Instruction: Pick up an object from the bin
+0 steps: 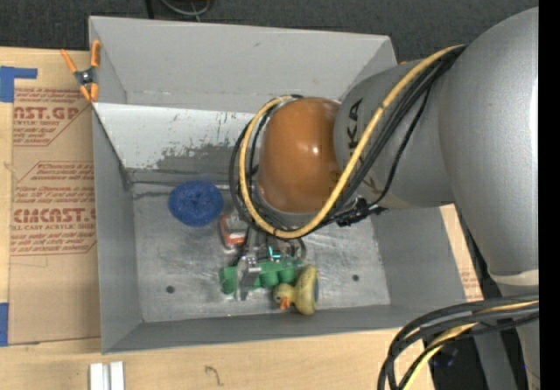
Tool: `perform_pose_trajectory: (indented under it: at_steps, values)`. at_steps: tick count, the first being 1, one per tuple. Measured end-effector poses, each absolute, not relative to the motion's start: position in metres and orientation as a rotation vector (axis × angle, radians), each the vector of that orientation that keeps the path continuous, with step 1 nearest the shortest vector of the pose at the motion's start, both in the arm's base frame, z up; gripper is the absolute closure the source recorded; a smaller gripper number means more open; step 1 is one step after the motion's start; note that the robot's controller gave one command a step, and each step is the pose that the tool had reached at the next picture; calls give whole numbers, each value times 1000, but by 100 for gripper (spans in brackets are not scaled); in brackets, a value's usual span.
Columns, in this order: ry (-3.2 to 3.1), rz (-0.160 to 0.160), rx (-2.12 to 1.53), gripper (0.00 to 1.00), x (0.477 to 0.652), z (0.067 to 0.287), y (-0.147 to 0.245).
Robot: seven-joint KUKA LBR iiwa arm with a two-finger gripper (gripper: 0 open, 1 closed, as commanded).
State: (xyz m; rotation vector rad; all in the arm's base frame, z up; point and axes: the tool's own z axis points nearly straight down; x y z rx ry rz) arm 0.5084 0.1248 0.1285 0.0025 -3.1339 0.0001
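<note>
My gripper (251, 272) reaches down near the front of the bin, below the orange dome, and its tips sit on a green plastic toy (273, 275). A yellow rubber duck (299, 290) lies right beside the green toy, on its right. A small orange and white thing (232, 233) lies just behind the gripper, partly hidden by it. A blue round ball (195, 203) rests further back to the left.
The arm and its orange dome with cables cover the bin's middle and right. Bare floor lies at the front left of the bin and along the right front.
</note>
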Motion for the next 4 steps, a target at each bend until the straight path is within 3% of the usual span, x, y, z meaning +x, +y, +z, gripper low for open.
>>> perform_pose_trajectory:
  at_steps: [1,2,3,4]
  values:
    - [-3141,-2,2,0,510,133,124]
    - [-3108,-3,474,100,510,73,103]
    - [-3108,-4,474,100,510,73,103]
    - [-3115,0,444,100,515,266,99]
